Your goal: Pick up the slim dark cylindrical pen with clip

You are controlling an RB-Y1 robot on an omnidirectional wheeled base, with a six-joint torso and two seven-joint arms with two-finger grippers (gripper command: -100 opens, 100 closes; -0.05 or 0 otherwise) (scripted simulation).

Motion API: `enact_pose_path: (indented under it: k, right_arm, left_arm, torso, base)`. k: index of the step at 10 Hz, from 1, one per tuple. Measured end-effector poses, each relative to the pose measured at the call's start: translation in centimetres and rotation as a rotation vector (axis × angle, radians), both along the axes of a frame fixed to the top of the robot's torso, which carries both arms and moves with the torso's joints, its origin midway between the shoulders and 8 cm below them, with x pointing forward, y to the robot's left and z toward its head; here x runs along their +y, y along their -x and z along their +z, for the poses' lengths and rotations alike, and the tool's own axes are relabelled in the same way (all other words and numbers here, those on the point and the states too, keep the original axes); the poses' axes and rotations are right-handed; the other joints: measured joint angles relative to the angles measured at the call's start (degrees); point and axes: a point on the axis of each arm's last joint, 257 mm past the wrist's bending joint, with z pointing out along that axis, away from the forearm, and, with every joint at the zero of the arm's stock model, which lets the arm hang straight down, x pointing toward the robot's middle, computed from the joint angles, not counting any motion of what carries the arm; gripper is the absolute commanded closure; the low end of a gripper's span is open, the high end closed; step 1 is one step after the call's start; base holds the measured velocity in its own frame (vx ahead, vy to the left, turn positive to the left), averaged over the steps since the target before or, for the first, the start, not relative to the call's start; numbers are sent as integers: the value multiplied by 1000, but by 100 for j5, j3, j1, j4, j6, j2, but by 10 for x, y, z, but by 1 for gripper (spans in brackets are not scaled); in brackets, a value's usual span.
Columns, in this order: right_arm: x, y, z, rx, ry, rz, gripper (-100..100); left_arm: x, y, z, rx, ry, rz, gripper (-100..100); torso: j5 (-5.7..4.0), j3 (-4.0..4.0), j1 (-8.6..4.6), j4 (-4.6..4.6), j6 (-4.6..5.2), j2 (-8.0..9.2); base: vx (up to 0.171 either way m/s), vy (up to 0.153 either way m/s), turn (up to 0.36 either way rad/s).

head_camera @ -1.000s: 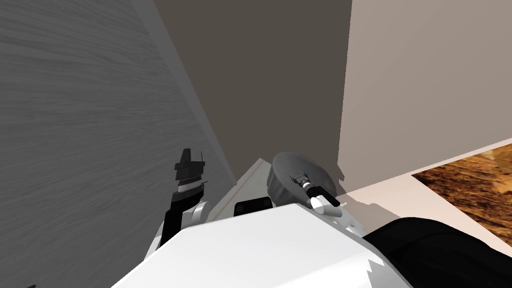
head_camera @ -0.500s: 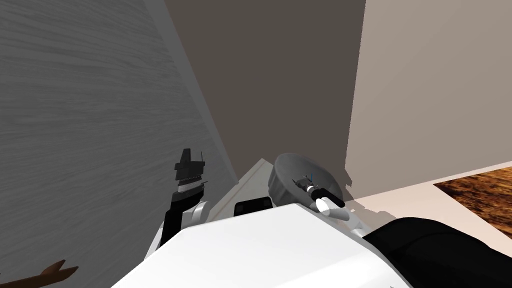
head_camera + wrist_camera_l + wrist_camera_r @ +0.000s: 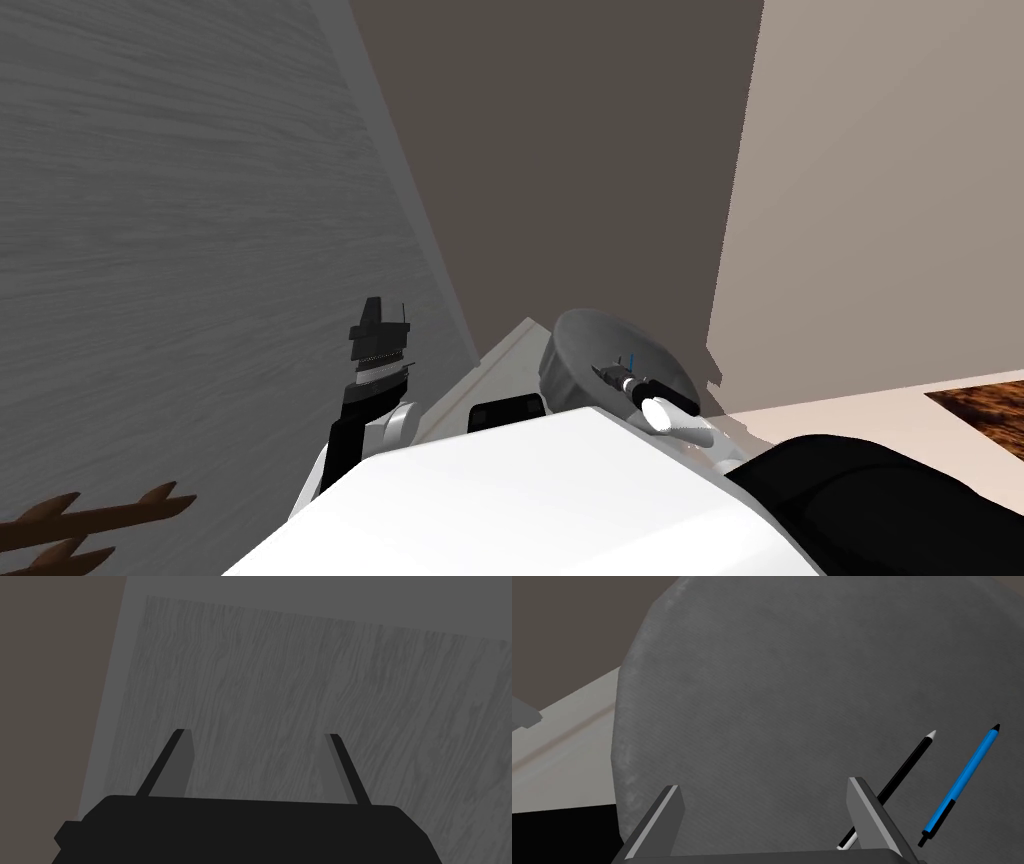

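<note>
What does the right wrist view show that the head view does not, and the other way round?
Right wrist view: the pens in detail, a black pen lying on the round grey top and crossing under one finger of the open right gripper, with a blue pen beside it, apart.
Head view: the left gripper raised near a grey wood-grain wall, a brown branch shape, a brown rug.
Both: the round grey top with the right gripper over it; in the head view the pens are mere specks.

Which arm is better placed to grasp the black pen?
Right. The right gripper, open, hangs over the round grey top with the black pen beside one finger; the left gripper, open, is off to the side.
</note>
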Motion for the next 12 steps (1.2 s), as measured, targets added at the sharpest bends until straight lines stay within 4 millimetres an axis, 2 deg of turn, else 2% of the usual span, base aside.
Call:
enact_pose_path:
  k: [6, 9, 12]
  right_arm:
    - [-29, 45, -28, 130, -165, -179, -100]
    - [-50, 79, -42, 216, -246, -297, -100]
    - [-59, 107, -49, 275, -335, -418, -100]
  left_arm:
    - [0, 0, 0, 0, 0, 0, 0]
    - [0, 0, 0, 0, 0, 0, 0]
    - [0, 0, 0, 0, 0, 0, 0]
  torso:
    - [-1, -1, 0, 0, 3, -1]
    - [-1, -2, -2, 0, 0, -3]
    - [-1, -2, -1, -1, 4, -3]
  base:
    - [5, -6, 107]
    - [8, -9, 127]
    - [9, -8, 130]
